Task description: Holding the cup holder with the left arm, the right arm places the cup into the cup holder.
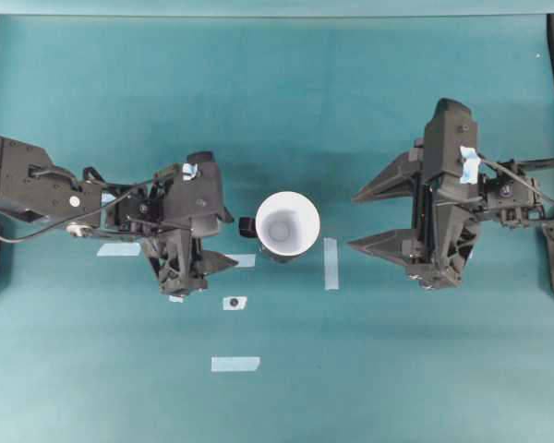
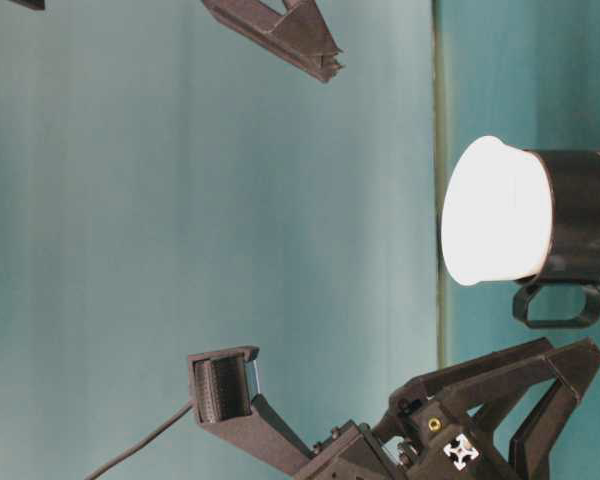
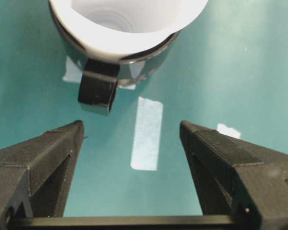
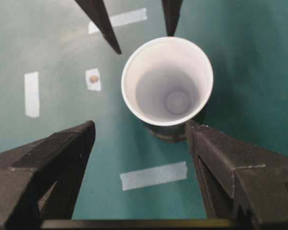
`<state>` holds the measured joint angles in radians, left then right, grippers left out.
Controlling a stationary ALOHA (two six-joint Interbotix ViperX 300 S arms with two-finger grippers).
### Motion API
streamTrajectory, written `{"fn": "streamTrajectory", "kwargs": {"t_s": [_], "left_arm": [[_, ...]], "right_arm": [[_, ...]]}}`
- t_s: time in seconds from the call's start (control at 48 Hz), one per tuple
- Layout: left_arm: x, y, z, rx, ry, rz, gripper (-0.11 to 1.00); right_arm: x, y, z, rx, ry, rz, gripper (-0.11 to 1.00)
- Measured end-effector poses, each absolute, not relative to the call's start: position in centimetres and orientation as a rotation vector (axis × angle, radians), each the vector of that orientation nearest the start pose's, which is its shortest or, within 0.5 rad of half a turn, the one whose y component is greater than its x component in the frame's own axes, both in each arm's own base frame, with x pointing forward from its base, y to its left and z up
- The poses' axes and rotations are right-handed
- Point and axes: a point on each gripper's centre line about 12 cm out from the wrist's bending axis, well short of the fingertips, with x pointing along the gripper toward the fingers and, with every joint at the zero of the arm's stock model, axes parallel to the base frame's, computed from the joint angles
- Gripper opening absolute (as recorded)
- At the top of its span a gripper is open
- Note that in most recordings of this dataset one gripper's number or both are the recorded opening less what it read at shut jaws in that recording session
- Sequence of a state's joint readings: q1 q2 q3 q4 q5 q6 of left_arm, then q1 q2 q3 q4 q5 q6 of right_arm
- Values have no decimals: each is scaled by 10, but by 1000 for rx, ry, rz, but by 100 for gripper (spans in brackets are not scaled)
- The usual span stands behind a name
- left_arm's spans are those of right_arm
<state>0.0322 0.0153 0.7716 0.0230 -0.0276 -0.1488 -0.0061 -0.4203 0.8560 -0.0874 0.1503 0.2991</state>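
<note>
The white cup point(image 1: 287, 224) stands upright inside the black cup holder point(image 2: 585, 215) at the middle of the teal table. The holder's side tab point(image 3: 98, 88) points toward my left gripper point(image 1: 233, 240), which is open and a short way left of it, touching nothing. In the left wrist view the left gripper point(image 3: 131, 127) has only table and tape between its fingers, and the tab lies just beyond the left one. My right gripper point(image 1: 354, 221) is open to the right of the cup. In its wrist view the right gripper point(image 4: 140, 125) stops just short of the cup point(image 4: 167, 79).
Pale tape strips lie on the table: one point(image 1: 331, 263) right of the cup, one point(image 1: 235, 364) toward the front, one point(image 1: 118, 249) under the left arm. A small marked tape square point(image 1: 234, 303) sits front-left of the cup. Black frame rails run along both side edges.
</note>
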Motion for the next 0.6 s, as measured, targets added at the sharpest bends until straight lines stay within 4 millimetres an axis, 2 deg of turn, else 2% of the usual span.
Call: {"fn": "streamTrajectory", "kwargs": {"t_s": [0.312, 0.604], "left_arm": [[362, 8, 123, -138, 781, 73, 85], [361, 7, 123, -139, 781, 72, 85]], "right_arm": [[307, -3, 227, 201, 577, -76, 82], [310, -4, 222, 199, 592, -78, 82]]}}
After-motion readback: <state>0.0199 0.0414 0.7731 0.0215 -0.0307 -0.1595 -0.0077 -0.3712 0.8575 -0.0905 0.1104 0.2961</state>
